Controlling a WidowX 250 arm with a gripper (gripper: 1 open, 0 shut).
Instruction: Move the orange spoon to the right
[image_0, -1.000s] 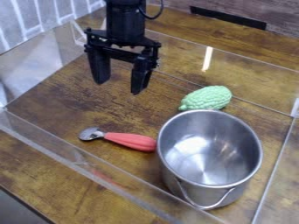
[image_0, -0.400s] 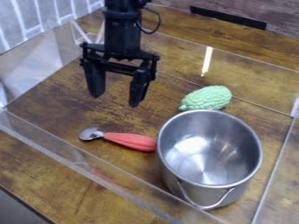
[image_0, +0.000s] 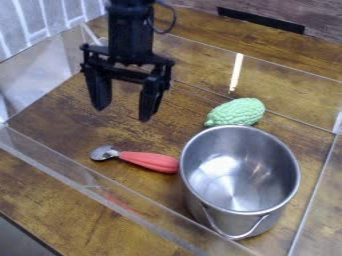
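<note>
orange spoon (image_0: 138, 159) lies flat on the wooden table (image_0: 54, 190) near the front, just left of the steel pot (image_0: 241, 180) and, as far as i can tell, not touching it. its long axis runs nearly left to right, slightly tilted, with the silver bowl at the left end and the red-orange handle toward the pot. behind the pot sits a bumpy green toy vegetable (image_0: 235, 111). farther back my gripper (image_0: 122, 97) hangs pointing straight down, fingers spread wide with nothing between them, well clear of the spoon.
</note>
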